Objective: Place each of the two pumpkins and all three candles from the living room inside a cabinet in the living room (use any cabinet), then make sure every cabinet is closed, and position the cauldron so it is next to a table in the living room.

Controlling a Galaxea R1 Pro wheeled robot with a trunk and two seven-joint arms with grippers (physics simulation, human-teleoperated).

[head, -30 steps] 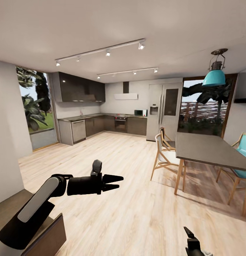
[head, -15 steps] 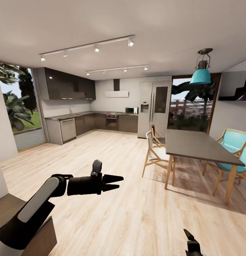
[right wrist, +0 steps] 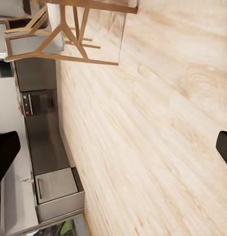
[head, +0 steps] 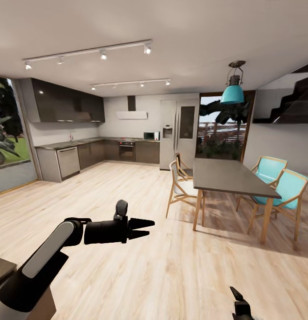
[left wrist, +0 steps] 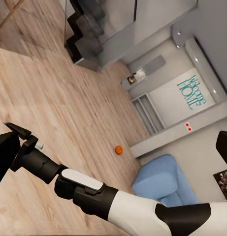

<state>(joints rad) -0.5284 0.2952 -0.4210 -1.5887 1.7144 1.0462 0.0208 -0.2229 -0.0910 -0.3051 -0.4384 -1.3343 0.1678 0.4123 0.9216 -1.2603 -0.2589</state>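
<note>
Left tool (head: 143, 227), a black two-fingered claw at the end of a grey and black arm, hangs at mid height over the pale wooden plank floor (head: 172, 266) with its fingers spread slightly and nothing between them. Of the right tool (head: 241, 303) the head view gives just the black tip at the lower edge, and I cannot tell whether it is spread or pressed together; in the right wrist view its dark fingers sit at opposite edges with only floor between, so it seems to carry nothing.

Ahead in the head view lie the dark kitchen units (head: 83, 153), the dark dining tabletop (head: 225, 175) and its wooden chairs with turquoise seats (head: 278, 189); none of these belongs to the task.

The relation that counts shows in the left wrist view: one small round orange pumpkin (left wrist: 119, 150) sits on the floor, near a blue upholstered seat (left wrist: 160, 182) and a white wall, beyond the white and black arm (left wrist: 93, 191) that crosses that picture. Judging by this, the pumpkin lies off to the robot's right side rather than ahead, so the base likely must turn that way before either arm can reach; the right arm looks nearer.
</note>
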